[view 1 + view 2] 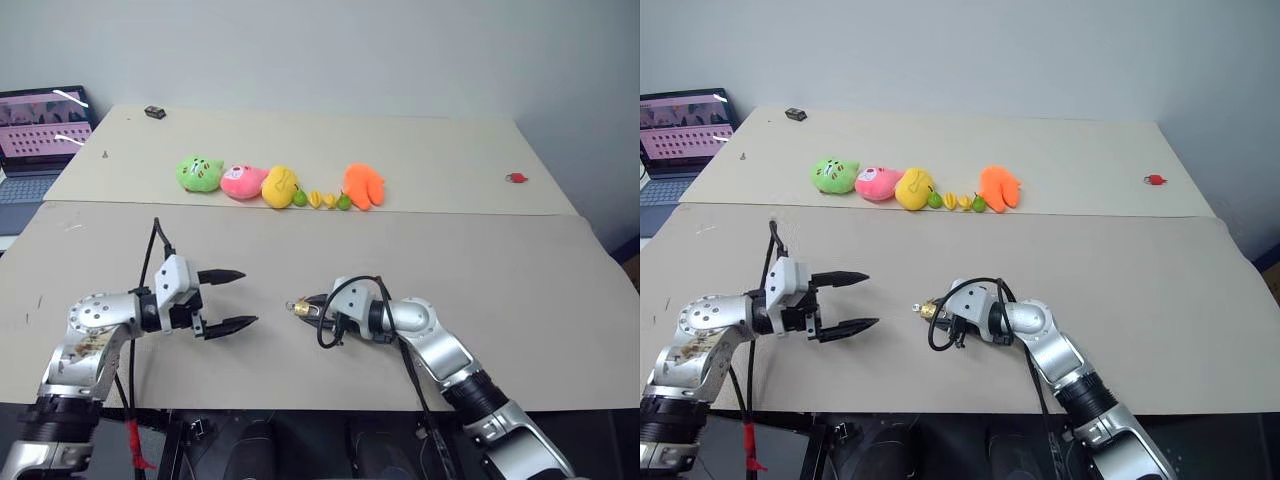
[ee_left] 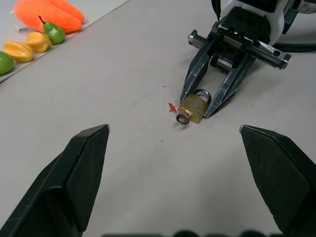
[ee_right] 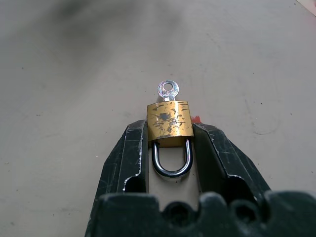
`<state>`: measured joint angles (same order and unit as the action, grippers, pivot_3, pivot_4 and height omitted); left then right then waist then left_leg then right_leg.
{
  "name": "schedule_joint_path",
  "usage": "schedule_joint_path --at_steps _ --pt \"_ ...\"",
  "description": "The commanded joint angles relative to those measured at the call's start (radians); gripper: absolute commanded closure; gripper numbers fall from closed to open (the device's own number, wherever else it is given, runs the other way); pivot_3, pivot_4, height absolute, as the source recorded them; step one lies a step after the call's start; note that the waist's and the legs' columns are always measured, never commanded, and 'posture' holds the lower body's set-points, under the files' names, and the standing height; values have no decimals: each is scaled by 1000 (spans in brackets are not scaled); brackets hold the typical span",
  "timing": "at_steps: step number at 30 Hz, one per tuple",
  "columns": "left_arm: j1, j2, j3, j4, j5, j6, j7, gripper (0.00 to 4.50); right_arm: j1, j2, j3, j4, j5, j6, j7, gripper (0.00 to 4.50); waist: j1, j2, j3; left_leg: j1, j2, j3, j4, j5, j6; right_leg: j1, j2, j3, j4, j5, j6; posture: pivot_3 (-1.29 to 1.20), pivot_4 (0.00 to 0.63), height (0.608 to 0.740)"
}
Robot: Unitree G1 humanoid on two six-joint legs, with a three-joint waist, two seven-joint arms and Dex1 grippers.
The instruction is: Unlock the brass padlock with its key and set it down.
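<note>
My right gripper is clamped on the brass padlock: its two black fingers press the sides of the squarish body, with the silvery shackle loop lying back between them toward the wrist. The key is seated in the keyhole at the far end of the body, its round bow sticking out past the fingertips. In the right wrist view both legs of the shackle enter the body, so I judge the lock not yet sprung. The padlock sits at or just above the table; I cannot tell whether it rests on the surface.

My left gripper hangs well apart to the left, jaws spread wide and holding nothing, its tips aimed toward the key's bow.

Progress, as I read it: key inserted and padlock gripped are done; turning the key, freeing the shackle and setting the lock down all remain. The next move would call for the left fingers to pinch that tiny bow squarely, a slip being the main risk.

Farther back, a row of plush toys and a small red object lie near the table's far side, uninvolved.
</note>
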<state>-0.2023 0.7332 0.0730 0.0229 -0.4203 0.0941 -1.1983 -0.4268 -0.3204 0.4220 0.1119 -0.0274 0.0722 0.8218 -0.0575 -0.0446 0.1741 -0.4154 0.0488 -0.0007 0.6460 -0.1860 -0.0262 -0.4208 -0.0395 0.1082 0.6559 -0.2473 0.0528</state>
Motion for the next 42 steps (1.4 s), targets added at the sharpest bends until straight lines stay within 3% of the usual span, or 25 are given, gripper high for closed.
schedule_joint_path --at_steps 1,9,13,19,25,34,42 --pt "-32 -22 -7 3 -5 15 11 0 10 -32 -18 36 -36 21 -19 3551 4 0 0 0 0 0 0 0 0 0 0 0 0 0 0 0 150 717" --pt "-89 -48 -35 46 11 11 4 0 20 -52 -40 20 -35 26 -44 3551 16 0 0 0 0 0 0 0 0 0 0 0 0 0 0 0 150 717" --pt "-128 -40 -46 34 -69 219 -7 0 9 -89 -109 -15 3 -40 -46 3551 20 0 0 0 -1 0 1 0 0 1 0 0 0 0 1 0 150 717" --pt "-235 -44 -56 43 -250 735 44 0 12 -202 -145 -117 -3 -164 -3 3551 11 0 1 -6 -1 -2 2 0 0 -4 0 0 1 -1 2 0 150 717" --pt "-306 -135 -28 124 -312 969 152 0 37 -226 -151 -249 46 -184 58 3551 -5 0 1 -5 -1 -3 2 0 0 -3 1 0 2 -1 2 0 150 717" --pt "-345 -249 48 138 -402 1131 264 0 38 -233 -150 -306 66 -155 94 3551 -4 0 1 -5 -1 -3 2 0 0 -3 1 -1 2 -1 2 0 150 717" --pt "-344 -271 73 98 -454 1194 289 0 22 -216 -135 -285 61 -165 102 3551 -1 0 1 -5 -1 -3 2 0 0 -3 1 -1 2 1 -1 0 150 717"
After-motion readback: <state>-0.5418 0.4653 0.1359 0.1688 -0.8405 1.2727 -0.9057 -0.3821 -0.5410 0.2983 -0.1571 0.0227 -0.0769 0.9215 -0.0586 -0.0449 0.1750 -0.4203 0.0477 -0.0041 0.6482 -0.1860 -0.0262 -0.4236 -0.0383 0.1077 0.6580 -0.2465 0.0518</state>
